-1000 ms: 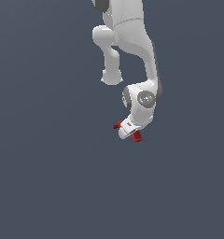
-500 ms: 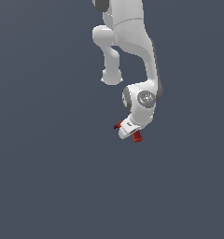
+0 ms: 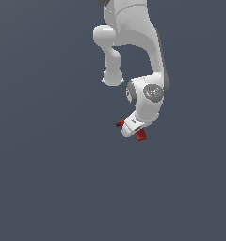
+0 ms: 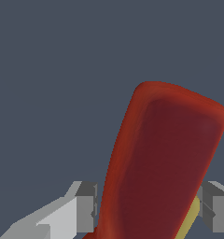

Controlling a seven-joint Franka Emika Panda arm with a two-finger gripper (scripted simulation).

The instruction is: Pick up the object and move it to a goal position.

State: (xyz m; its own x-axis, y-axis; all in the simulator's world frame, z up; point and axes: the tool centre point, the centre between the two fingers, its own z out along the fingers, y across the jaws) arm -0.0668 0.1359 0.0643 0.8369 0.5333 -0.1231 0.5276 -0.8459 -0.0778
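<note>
Wrist view shows our gripper (image 4: pixel 149 212) clamped around the object (image 4: pixel 165 163), which we judge rigid, light, best held mid-body.

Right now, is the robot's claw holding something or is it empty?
Gripper: jaws closed on the red object, which sits between its grey fingers.

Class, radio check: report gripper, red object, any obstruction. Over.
Gripper shut on red object. Object's red ends protrude both sides. Nothing else visible nearby. Over.
</note>
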